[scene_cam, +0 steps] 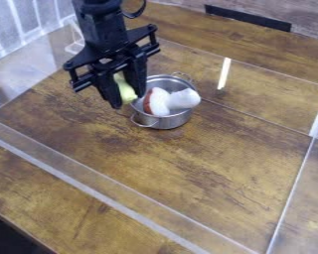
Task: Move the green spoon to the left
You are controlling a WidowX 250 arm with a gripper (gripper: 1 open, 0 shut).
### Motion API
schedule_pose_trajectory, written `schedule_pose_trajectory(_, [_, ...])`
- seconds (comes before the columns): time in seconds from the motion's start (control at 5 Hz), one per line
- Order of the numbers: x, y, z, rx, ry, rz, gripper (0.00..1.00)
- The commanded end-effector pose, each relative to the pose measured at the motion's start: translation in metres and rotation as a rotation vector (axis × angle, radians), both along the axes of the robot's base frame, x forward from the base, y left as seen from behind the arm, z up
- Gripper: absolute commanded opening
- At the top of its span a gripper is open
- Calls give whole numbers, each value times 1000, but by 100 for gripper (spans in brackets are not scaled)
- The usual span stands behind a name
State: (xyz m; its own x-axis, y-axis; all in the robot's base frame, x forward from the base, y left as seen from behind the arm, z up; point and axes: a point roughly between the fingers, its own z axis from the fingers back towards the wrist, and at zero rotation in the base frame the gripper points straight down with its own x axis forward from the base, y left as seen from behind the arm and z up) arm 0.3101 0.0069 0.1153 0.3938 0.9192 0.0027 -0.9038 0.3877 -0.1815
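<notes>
The green spoon point(126, 93) shows as a yellow-green piece hanging between the black fingers of my gripper point(122, 96). The gripper points straight down and is shut on the spoon. It hovers just above the wooden table point(189, 169), at the left rim of a small metal bowl point(163, 120). Most of the spoon is hidden by the fingers, so I cannot tell whether its tip touches the table.
The metal bowl holds a plump white toy with a reddish part. A clear acrylic wall point(69, 171) borders the workspace at the front and right. A white strip shows behind the bowl.
</notes>
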Motion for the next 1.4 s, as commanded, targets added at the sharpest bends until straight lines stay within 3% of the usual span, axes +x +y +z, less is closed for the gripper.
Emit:
schedule_pose_trajectory(0.0, [-4,-3,10,12,-48,-13,0])
schedule_pose_trajectory(0.2, [-10,-5,5,20,-47,-22,0])
schedule_pose_trajectory(0.6, [-8,-6,-13,25,-44,-56,0])
schedule_pose_trajectory(1.0, [-7,-23,-11,30,-42,5,0])
schedule_pose_trajectory(1.2, [-7,10,-20,67,-59,-43,0])
